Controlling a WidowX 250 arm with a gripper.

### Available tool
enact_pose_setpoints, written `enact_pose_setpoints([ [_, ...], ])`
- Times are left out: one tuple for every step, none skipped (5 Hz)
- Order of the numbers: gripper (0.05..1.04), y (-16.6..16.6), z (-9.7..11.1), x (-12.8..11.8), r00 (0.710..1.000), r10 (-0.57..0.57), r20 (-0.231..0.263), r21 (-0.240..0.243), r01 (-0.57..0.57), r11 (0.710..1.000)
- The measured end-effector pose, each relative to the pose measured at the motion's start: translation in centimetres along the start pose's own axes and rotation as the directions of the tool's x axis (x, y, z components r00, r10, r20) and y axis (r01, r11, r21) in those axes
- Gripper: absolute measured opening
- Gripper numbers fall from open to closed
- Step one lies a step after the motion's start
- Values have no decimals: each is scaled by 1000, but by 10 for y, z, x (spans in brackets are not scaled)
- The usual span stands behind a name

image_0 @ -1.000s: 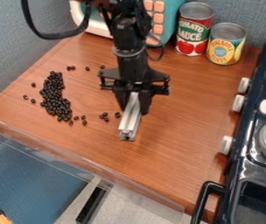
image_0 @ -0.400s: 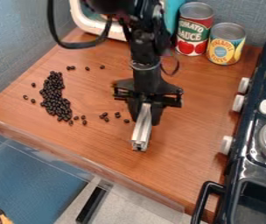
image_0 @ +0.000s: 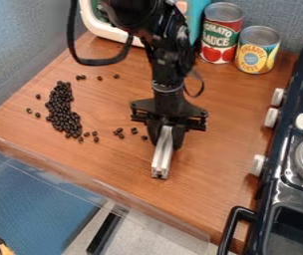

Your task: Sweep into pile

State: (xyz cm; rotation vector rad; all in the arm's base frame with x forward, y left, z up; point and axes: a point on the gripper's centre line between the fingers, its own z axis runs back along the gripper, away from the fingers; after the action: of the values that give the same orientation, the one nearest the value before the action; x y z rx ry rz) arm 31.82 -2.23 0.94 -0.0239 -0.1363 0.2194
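Beans (image_0: 64, 115), small, glossy and black, lie mostly in a long heap on the left side of the brown wood-grain counter (image_0: 214, 129) in the camera view, with a few strays (image_0: 119, 133) between the heap and the bar. The black two-finger gripper (image_0: 165, 139) is clamped on the upper end of a silvery, grooved metal bar (image_0: 161, 162), right of them all. Whether the bar's lower end touches the wood is hard to judge from this slant; carried too high, it would pass over the beans. Its narrow face could let them slip around either end (they look ready to roll), and a hard push might scatter the heap or twist the bar in its grip. A stroke angled frontward could spill some over the counter's edge.
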Motion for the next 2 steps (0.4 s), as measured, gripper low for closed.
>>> enact_pose_setpoints([
  [391,6,-1,3,1000,-8,11,12,8,1000],
  [391,34,-3,10,1000,10,30,27,-10,1000],
])
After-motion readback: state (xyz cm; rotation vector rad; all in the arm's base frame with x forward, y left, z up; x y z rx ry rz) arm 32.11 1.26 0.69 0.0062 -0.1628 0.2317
